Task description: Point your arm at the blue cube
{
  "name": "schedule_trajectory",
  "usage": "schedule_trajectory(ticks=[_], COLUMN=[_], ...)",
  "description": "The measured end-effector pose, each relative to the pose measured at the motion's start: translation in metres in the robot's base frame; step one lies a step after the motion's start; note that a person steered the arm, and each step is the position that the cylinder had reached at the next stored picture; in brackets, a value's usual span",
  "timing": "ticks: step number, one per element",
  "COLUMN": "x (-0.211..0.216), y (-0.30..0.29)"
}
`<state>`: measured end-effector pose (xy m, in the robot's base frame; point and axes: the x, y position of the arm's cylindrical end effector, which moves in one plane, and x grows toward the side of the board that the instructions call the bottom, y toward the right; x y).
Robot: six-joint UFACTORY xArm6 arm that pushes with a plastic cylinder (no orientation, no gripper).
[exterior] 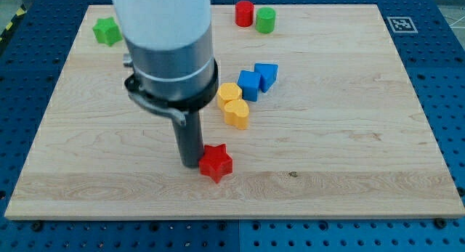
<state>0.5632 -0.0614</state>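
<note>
The blue cube (250, 85) sits near the board's middle, touching a blue wedge-shaped block (267, 75) on its right. My tip (190, 163) rests on the board well below and left of the blue cube. It touches the left side of a red star block (216, 163). Two yellow blocks, a rounded one (229, 95) and a heart-shaped one (236, 113), lie between my tip and the blue cube.
A green star block (107, 31) lies at the view's top left. A red cylinder (244, 14) and a green cylinder (265, 19) stand side by side at the top edge. The wooden board (349, 136) sits on a blue perforated table.
</note>
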Motion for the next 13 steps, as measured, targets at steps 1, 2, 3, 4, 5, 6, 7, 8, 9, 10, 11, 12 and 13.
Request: schedule_trajectory(ticks=[1,2,3,4,5,6,7,8,9,10,11,12,13], x=[0.013,0.013,0.007,-0.036,-0.042,-0.069,-0.076,-0.076,-0.123,-0.138,-0.148,-0.178,-0.198], y=[0.000,0.000,-0.007,-0.032,-0.032,-0.018,-0.015,-0.015,-0.011,-0.010,0.017,0.031,0.044])
